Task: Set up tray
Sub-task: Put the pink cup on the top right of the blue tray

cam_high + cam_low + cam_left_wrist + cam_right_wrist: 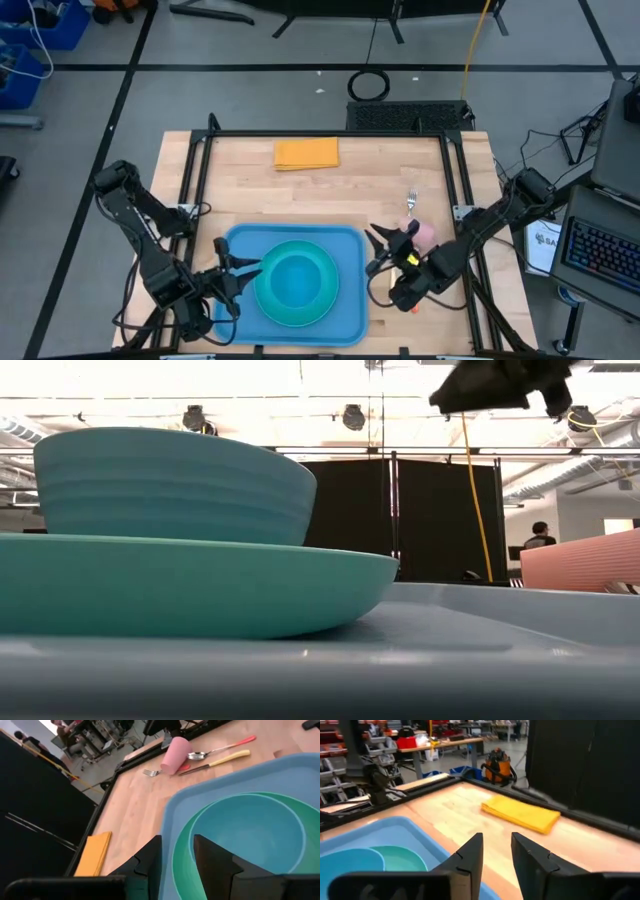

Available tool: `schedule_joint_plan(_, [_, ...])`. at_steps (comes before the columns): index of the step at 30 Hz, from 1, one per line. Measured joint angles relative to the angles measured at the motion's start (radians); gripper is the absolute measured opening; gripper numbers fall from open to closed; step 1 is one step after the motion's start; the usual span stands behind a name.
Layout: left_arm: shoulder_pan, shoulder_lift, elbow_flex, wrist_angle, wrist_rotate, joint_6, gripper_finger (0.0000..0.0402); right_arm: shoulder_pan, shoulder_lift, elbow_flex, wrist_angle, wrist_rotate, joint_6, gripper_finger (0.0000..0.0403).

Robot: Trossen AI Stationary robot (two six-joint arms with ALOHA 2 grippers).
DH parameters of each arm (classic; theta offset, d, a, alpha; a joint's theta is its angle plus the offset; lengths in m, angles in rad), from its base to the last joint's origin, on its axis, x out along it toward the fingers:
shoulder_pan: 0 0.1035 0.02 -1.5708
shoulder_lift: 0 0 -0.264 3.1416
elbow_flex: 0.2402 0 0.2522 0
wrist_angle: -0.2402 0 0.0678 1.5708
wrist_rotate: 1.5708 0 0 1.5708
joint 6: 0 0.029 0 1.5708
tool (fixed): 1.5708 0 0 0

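The blue tray [340, 305] lies at the table's near middle. On it rests a turquoise plate [268, 308], and a blue bowl [296, 278] stands in the plate. My left gripper [240, 270] hovers over the tray's left rim [172, 820], open, with nothing between its fingers [177, 857]. My right gripper [373, 250] hangs at the tray's right rim, open and empty [497, 852], above the tray in the low view [500, 385]. An orange napkin [307, 153] lies flat at the far side.
To the right of the tray a pink cup [175, 760] lies on its side. Beside it on the wood lie a fork [150, 771], a red-handled spoon [220, 750] and a yellow-handled knife [225, 760]. A black frame [320, 133] borders the table. Bare wood separates tray and napkin.
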Motion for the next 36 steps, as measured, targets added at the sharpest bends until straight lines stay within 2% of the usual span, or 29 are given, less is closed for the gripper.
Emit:
schedule_joint_plan(7, [0.000,-0.007,0.000,-0.004,-0.013,0.025,0.0118,0.003,0.000,0.000,-0.325,-0.115,0.392,0.0046])
schedule_joint_plan(12, [0.006,-0.007,0.000,-0.005,-0.028,0.032,0.0118,0.009,0.000,0.000,-0.459,-0.280,0.554,0.0011])
schedule_joint_plan(15, [0.007,-0.007,0.000,-0.006,-0.030,0.032,0.0118,0.017,0.000,0.000,-0.507,-0.381,0.627,0.0003])
schedule_joint_plan(19, [0.007,-0.007,0.000,-0.006,-0.030,0.028,0.0118,0.016,0.000,0.000,-0.555,-0.526,0.669,0.0024])
schedule_joint_plan(25, [0.007,-0.007,0.000,-0.006,-0.030,0.027,0.0118,0.016,-0.018,0.000,-0.620,-0.702,0.736,0.0075])
schedule_joint_plan(30, [0.007,-0.007,0.000,-0.006,-0.030,0.025,0.0118,0.036,-0.062,0.000,-0.670,-0.731,0.788,0.0108])
schedule_joint_plan(36, [0.007,-0.007,0.000,-0.006,-0.030,0.021,0.0118,0.077,-0.092,0.000,-0.707,-0.752,0.867,0.0122])
